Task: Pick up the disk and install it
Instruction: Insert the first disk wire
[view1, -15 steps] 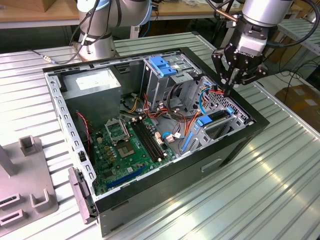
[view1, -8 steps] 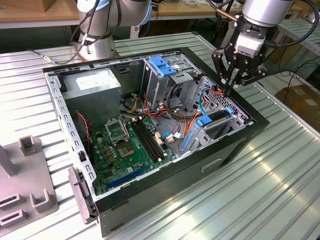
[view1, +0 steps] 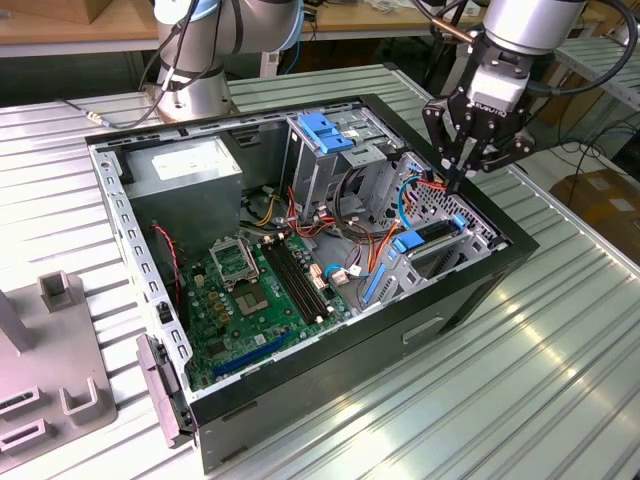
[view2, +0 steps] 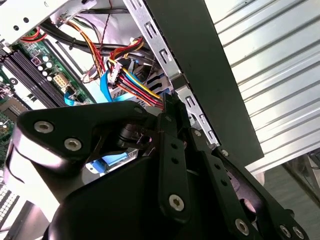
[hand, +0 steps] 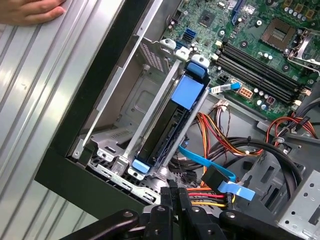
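One disk (hand: 170, 125) sits edge-up in the chassis drive bay, right side; gripper (view1: 458, 178) hovers above it, fingers pinched narrow on power-cable wires. Looks like cabling step.

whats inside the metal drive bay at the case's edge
In the first wrist view, the disk stands on edge in the drive bay, its blue carrier on top. The slot beside it shows bare metal. The disk's lower part is hidden.
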